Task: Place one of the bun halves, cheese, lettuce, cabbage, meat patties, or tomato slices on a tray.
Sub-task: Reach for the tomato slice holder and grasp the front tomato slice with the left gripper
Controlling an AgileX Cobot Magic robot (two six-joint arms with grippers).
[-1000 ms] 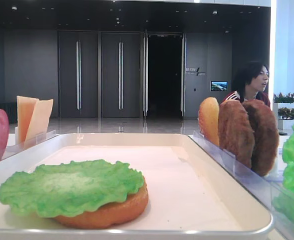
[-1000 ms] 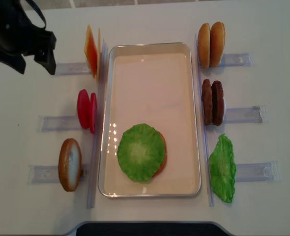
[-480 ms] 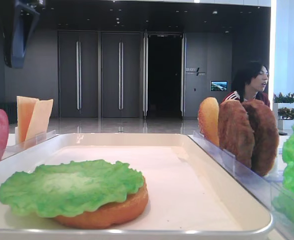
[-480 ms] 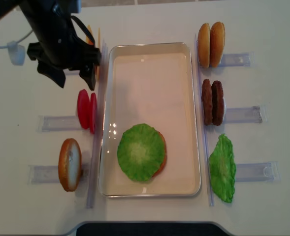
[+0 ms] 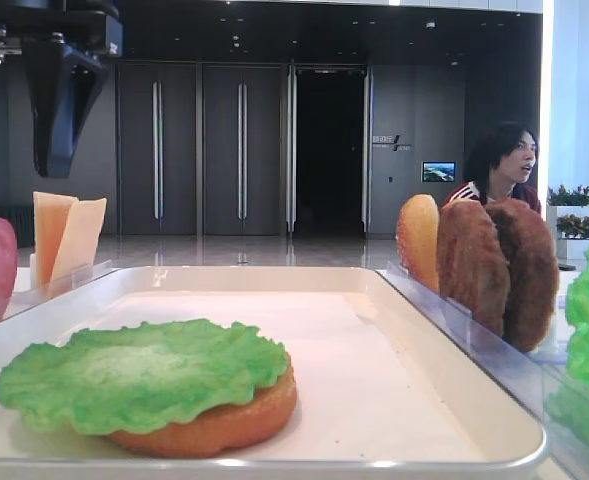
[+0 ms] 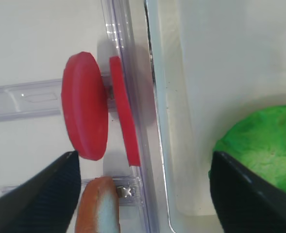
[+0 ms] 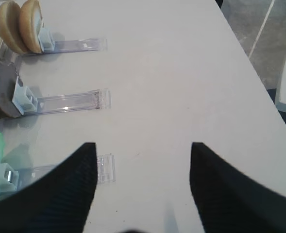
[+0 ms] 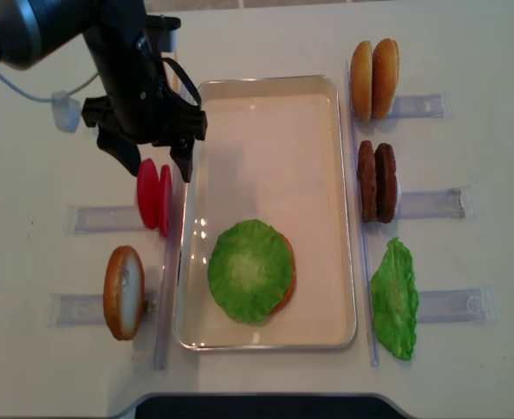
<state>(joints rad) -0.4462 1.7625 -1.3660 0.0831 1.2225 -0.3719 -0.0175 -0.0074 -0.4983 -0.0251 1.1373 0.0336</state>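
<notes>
No text, label, brand or number can be read in any view. In the high exterior view, a small wall sign [image 5: 389,142] right of the dark doorway carries marks too small to make out, and a small lit screen [image 5: 438,172] further right shows only a blurred picture.

One white tray [image 8: 344,218] sits at the centre of the overhead view, holding one bun half [image 8: 284,281] under one lettuce leaf [image 8: 250,269]. Left of it stand two cheese slices [image 5: 66,236], two tomato slices [image 8: 154,198] and one more bun half [image 8: 123,291]. Right of it stand two bun halves [image 8: 374,78], two meat patties [image 8: 377,182] and one further lettuce leaf [image 8: 394,299], with six clear divider racks [image 8: 431,203] in all, three on each side.
</notes>
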